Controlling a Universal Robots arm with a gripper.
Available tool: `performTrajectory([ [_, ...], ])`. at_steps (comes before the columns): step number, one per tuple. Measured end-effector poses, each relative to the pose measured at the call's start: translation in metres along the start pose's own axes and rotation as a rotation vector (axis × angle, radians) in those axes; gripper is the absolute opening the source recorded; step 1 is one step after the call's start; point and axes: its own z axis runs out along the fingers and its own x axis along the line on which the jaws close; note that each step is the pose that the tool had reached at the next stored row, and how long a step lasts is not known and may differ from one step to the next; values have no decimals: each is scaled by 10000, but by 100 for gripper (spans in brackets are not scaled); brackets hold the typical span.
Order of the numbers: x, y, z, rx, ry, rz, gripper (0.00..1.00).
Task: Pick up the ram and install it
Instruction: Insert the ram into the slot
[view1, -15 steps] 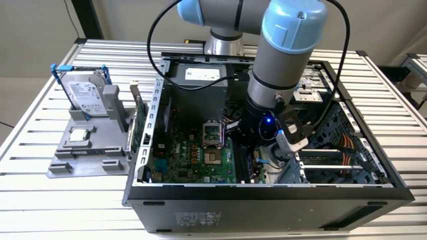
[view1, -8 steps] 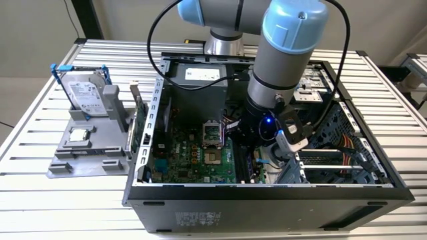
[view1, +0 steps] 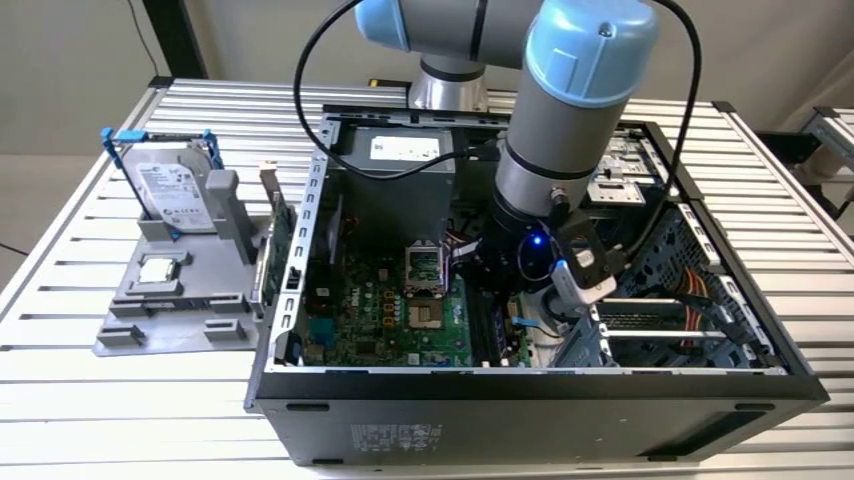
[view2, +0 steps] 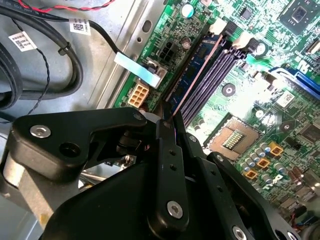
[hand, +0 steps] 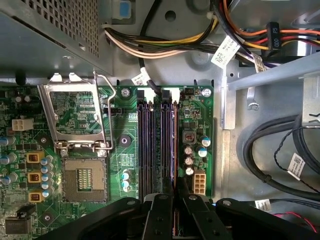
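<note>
The ram (view2: 196, 70) is a thin dark blue stick with a copper-coloured edge, seen edge-on. It stands along the outermost memory slot (hand: 169, 145) of the motherboard (hand: 125, 145), its far end by the white slot latch (view2: 218, 26). Whether it is pressed fully home I cannot tell. My gripper (view2: 168, 116) is shut on the near end of the ram, its black fingers (hand: 161, 212) on either side of the stick (hand: 174, 150). In the exterior view the arm (view1: 561, 130) reaches down into the open computer case (view1: 534, 385) over the board's right part.
A silver hard drive in a blue frame (view1: 174, 185) stands on a grey fixture (view1: 167, 310) left of the case, beside a green card with a metal bracket (view1: 275, 245). The processor socket (hand: 82, 177), cable bundles (hand: 165, 42) and drive cage (view1: 667, 320) stand clear of the slots.
</note>
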Motion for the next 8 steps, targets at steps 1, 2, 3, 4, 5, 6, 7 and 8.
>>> performTrajectory([
  [1,-1,0,0,-1,0,20,0],
  [2,-1,0,0,-1,0,54,0],
  [3,-1,0,0,-1,1,93,0],
  [4,-2,0,0,-1,2,138,0],
  [5,-2,0,0,-2,3,179,0],
  [6,-3,0,0,-2,4,214,0],
  [7,-5,0,0,-2,5,252,0],
  [8,-6,0,0,-2,6,296,0],
])
